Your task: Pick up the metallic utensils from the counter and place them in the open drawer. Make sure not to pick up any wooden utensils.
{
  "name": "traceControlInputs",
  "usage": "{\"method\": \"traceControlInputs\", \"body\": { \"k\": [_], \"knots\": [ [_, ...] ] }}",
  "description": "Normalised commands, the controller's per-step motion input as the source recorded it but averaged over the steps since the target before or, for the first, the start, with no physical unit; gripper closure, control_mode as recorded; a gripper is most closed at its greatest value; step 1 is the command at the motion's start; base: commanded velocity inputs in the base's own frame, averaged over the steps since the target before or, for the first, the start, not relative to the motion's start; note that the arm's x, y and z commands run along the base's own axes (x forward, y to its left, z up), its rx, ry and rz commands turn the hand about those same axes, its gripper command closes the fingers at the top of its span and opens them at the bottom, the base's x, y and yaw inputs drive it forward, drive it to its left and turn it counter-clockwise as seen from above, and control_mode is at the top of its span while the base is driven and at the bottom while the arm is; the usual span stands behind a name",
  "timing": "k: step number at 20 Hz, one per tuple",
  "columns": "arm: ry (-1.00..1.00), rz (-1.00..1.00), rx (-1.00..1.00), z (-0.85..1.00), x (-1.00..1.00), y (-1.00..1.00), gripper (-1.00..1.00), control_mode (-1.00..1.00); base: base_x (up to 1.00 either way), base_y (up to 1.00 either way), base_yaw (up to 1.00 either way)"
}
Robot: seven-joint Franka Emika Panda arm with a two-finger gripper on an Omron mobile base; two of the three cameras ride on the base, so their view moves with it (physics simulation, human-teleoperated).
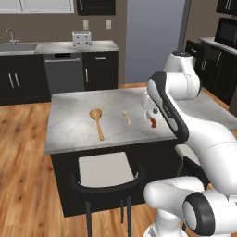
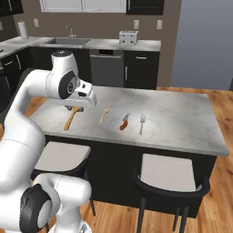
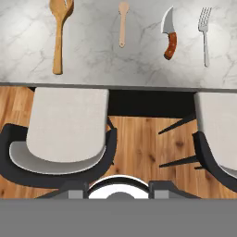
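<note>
Gripper: its hand hangs above the near edge of the counter [image 2: 182, 118], looking down; the fingers are not visible clearly enough, so I cannot tell whether they are released or clenched. Nothing shows between them.
Below the gripper: two stools, a pale cushioned stool [image 3: 67, 125] to one side and a second stool [image 3: 217, 129] to the other, over wooden floor.
Ahead of the gripper: four utensils in a row on the marble, well apart from one another.
Metal, two: a knife [image 3: 169, 33] with a silver blade and orange-red handle; just beside it, a silver fork [image 3: 205, 32].
Wood, two: a large wooden spoon [image 3: 59, 32] at the far end of the row, and a small wooden spoon [image 3: 122, 23] between it and the knife.
Drawer: the open drawer cannot be made out.
Progress: judging by the lay, nothing is done. Both metal pieces lie untouched on the counter; two pick-ups and two placings remain.
</note>
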Motion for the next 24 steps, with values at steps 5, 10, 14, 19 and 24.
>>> {"method": "traceControlInputs", "body": {
  "k": [5, 10, 14, 19, 24],
  "knots": [
    [0.0, -0.05, 0.01, -0.18, 0.27, 0.28, -1.0, -1.0, 0.0, 0.0, 0.0],
    [0.0, -0.06, 0.0, -0.39, 0.74, 0.05, -1.0, -1.0, 0.0, 0.0, 0.0],
    [0.03, 0.01, 0.0, -0.1, 0.96, -0.08, -1.0, -1.0, 0.0, 0.0, 0.0],
    [0.04, 0.12, 0.01, -0.11, 0.96, -0.28, -1.0, -1.0, 0.0, 0.0, 0.0],
    [-0.06, 0.36, 0.22, -0.01, 0.85, -0.96, -1.0, -1.0, 0.0, 0.0, 0.0]
  ]
}}
